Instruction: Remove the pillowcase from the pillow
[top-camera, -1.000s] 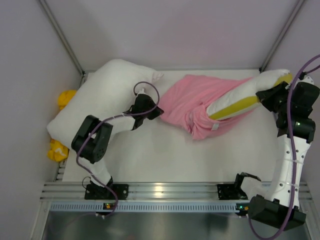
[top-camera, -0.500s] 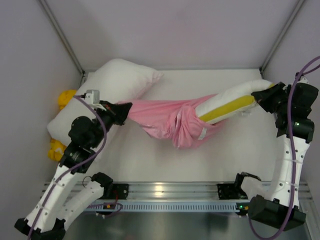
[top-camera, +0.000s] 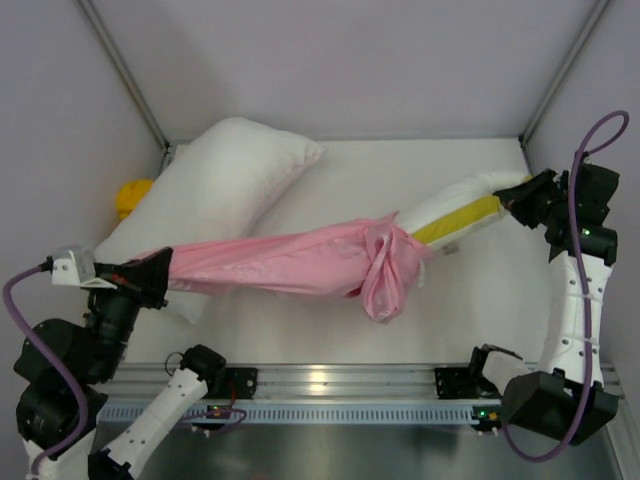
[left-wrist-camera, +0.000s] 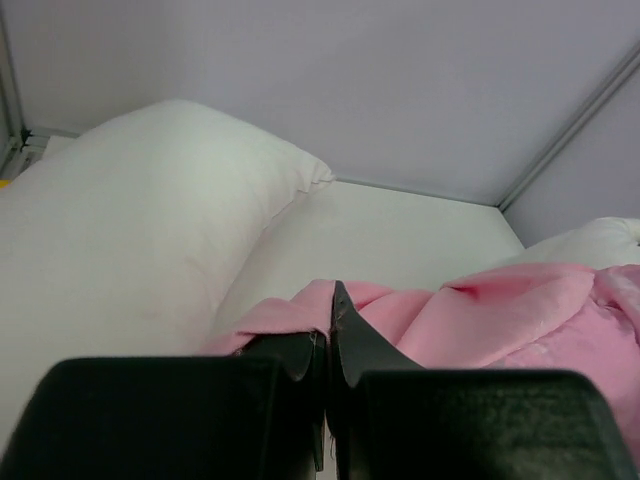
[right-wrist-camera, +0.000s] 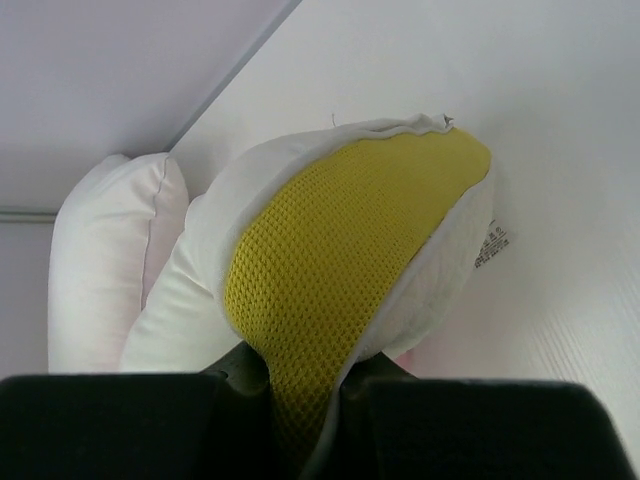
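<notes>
The pink pillowcase (top-camera: 280, 262) is stretched long across the table from the left gripper to the pillow, bunched near its open end (top-camera: 385, 275). It shows in the left wrist view (left-wrist-camera: 500, 320) too. The pillow (top-camera: 455, 208), white with a yellow band, sticks out of the case at the right; its yellow mesh edge (right-wrist-camera: 340, 260) fills the right wrist view. My left gripper (top-camera: 155, 278) is shut on the pillowcase's closed end at the near left. My right gripper (top-camera: 520, 200) is shut on the pillow's end at the far right.
A plain all-white pillow (top-camera: 215, 180) lies at the back left, partly under the stretched case; it also shows in the left wrist view (left-wrist-camera: 130, 220). A yellow cloth (top-camera: 133, 195) pokes out behind it. Enclosure walls stand close on the left, right and back.
My left gripper has pulled the pillowcase end far to the near left, stretching the case long and sliding it further off the pillow. My right gripper, holding the pillow, moved only slightly.
</notes>
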